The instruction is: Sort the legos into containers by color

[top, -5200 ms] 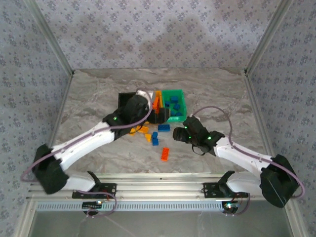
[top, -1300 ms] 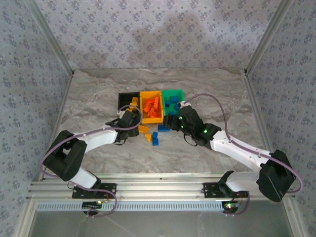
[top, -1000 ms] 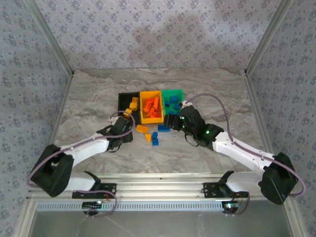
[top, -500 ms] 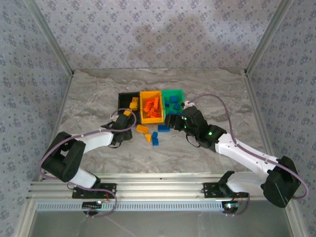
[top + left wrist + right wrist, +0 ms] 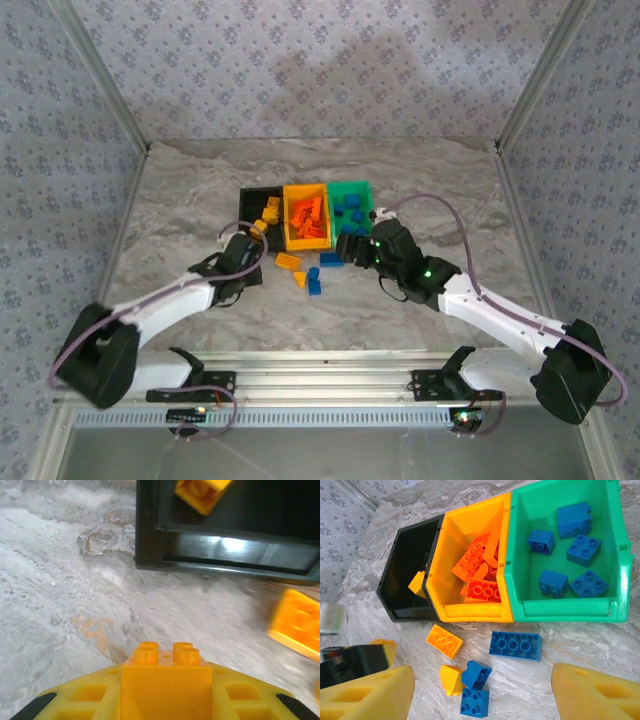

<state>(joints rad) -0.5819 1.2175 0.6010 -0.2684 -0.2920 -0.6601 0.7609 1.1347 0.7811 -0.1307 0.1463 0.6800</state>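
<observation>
My left gripper point(image 5: 166, 687) is shut on a small yellow-orange lego point(image 5: 166, 677), just above the marble and in front of the black bin point(image 5: 225, 550). That bin holds a yellow lego point(image 5: 200, 492). From above, the left gripper point(image 5: 243, 262) sits near the black bin's point(image 5: 248, 200) front left corner. My right gripper point(image 5: 482, 672) hangs open over loose legos: a long blue one point(image 5: 515, 645), two small blue ones point(image 5: 476, 674), a yellow-orange brick point(image 5: 444, 641) and a yellow wedge point(image 5: 447, 680). The yellow bin point(image 5: 470, 612) holds orange-red legos, the green bin point(image 5: 565, 610) blue ones.
The three joined bins stand mid-table, with the loose legos point(image 5: 313, 280) just in front of them. Another yellow-orange brick point(image 5: 297, 625) lies to the right of my left gripper. Patterned walls and metal posts point(image 5: 100, 80) enclose the marble table point(image 5: 180, 190).
My left gripper's fingers have closed onto the yellow-orange lego in front of the black bin. The right arm has risen a little, its fingers still apart.
</observation>
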